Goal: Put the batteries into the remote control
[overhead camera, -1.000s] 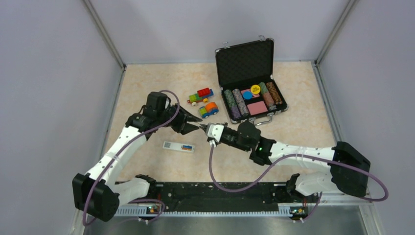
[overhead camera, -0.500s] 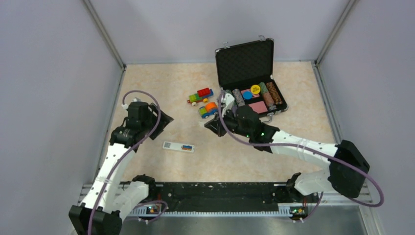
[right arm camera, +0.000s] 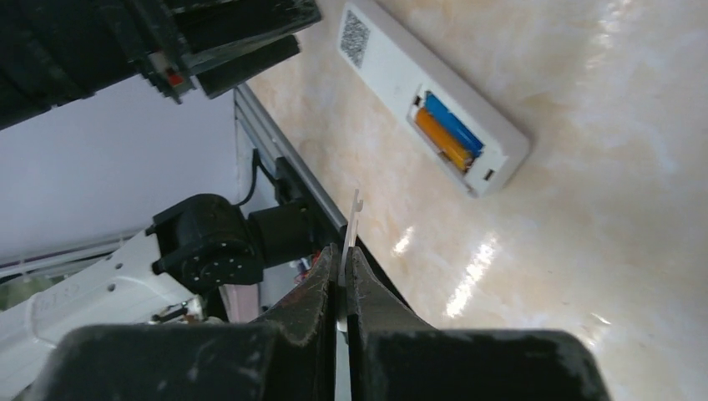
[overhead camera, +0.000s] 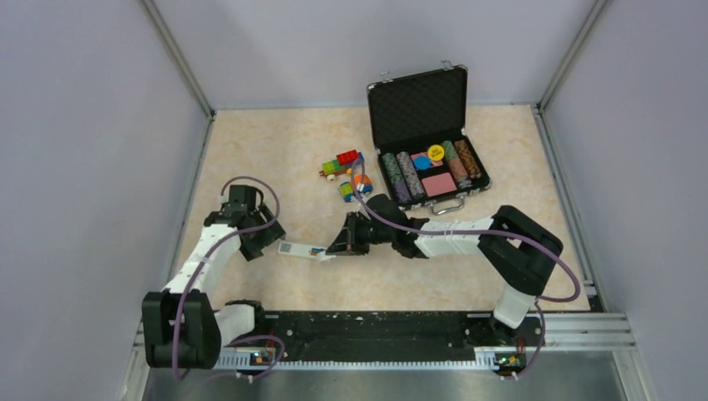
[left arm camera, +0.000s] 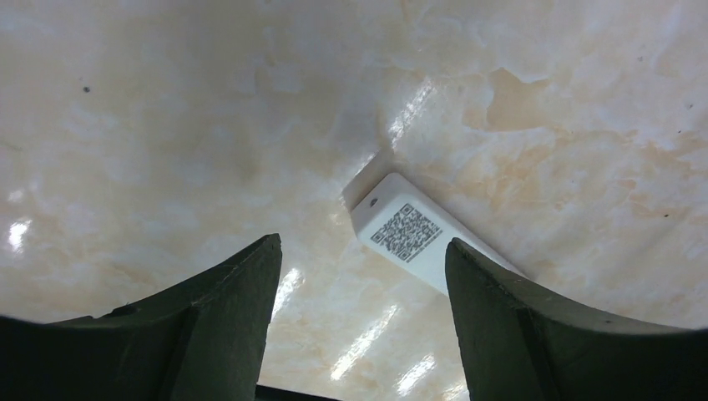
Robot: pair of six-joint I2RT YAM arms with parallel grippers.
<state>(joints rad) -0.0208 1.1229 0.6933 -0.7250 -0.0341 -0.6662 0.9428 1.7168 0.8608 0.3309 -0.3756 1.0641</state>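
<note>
The white remote control point(overhead camera: 302, 249) lies back-up on the table, its QR label at the left end. In the right wrist view its open compartment point(right arm camera: 449, 134) holds the blue battery point(right arm camera: 456, 125) and the orange battery point(right arm camera: 440, 140) side by side. My right gripper point(overhead camera: 332, 249) is shut on the thin white cover piece point(right arm camera: 351, 225), held edge-on just right of the remote's compartment end. My left gripper point(overhead camera: 265, 242) is open and low at the remote's left end; the QR end point(left arm camera: 404, 230) shows between its fingers point(left arm camera: 493, 301), untouched.
An open black case point(overhead camera: 422, 109) with poker chips stands at the back right. Two colourful toy vehicles point(overhead camera: 342, 164) point(overhead camera: 354, 185) sit just behind my right arm. Grey walls enclose the table on three sides.
The left arm swung away and came down at the remote's left end. The right arm moved down and toward the front to the remote's right end, still holding the cover.
</note>
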